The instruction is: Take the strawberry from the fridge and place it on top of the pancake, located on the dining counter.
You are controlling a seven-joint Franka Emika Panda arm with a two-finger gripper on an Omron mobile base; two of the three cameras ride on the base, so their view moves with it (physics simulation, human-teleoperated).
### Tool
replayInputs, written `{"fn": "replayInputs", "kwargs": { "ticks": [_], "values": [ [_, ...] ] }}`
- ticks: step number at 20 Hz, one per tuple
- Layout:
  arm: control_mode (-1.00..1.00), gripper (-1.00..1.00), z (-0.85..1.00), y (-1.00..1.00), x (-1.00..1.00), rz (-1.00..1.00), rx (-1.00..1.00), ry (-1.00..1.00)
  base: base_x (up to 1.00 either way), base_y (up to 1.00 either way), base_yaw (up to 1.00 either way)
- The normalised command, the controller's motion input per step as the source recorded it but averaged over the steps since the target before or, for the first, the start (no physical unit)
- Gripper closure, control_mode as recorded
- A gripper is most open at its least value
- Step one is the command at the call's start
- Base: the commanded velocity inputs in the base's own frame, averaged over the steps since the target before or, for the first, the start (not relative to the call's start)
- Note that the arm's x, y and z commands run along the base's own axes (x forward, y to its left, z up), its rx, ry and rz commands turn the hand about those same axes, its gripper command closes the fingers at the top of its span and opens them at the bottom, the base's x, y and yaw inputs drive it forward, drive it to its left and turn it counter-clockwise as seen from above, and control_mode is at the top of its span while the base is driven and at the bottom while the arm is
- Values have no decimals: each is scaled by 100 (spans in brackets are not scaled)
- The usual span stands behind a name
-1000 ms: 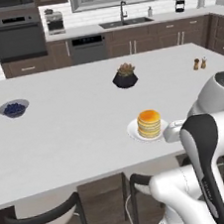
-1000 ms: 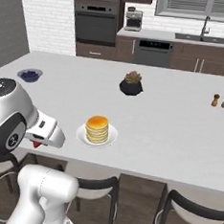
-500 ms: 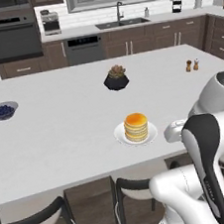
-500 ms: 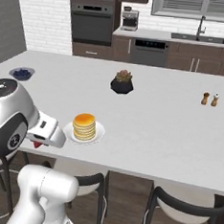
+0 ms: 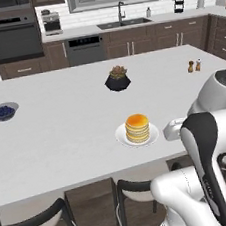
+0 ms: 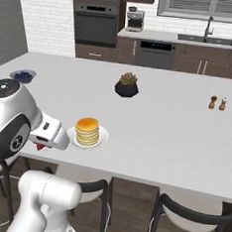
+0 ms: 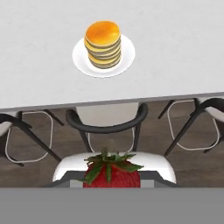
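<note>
The strawberry (image 7: 111,170), red with green leaves, sits at the bottom of the hand view, with my gripper (image 7: 111,176) shut on it. From the right base view its red tip (image 6: 40,146) peeks out under the gripper (image 6: 42,145), just off the near edge of the dining counter (image 6: 161,137). The pancake (image 7: 103,43) is a golden stack on a white plate (image 7: 127,54), on the counter ahead of the hand. It also appears in both base views as the pancake (image 5: 137,127) (image 6: 87,130). The fridge is out of view.
A dark pot with a brownish succulent (image 5: 117,79) stands mid-counter, a bowl of blue berries (image 5: 3,112) at the far left, and salt and pepper shakers (image 5: 194,66) at the right. Dark chairs (image 7: 107,127) are tucked under the near edge, below the hand. A sink counter lines the back wall.
The whole scene has slid a little to the left as the base drove, then settled. The arm keeps its pose, with the strawberry still in the gripper.
</note>
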Motion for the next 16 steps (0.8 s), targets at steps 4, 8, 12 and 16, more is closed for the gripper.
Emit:
{"fn": "replayInputs", "kwargs": {
  "ticks": [4, 8, 12, 16],
  "values": [
    [-100, 100, 48, 3, 96, 0, -1, -1, 0, 0, 0],
    [-100, 100, 37, 15, 100, -5, -3, -12, 0, 0, 0],
    [-100, 100, -11, 25, 100, -6, -2, -11, 0, 0, 0],
    [-100, 100, -41, 11, 100, -9, 0, -4, 0, 0, 0]
  ]
}}
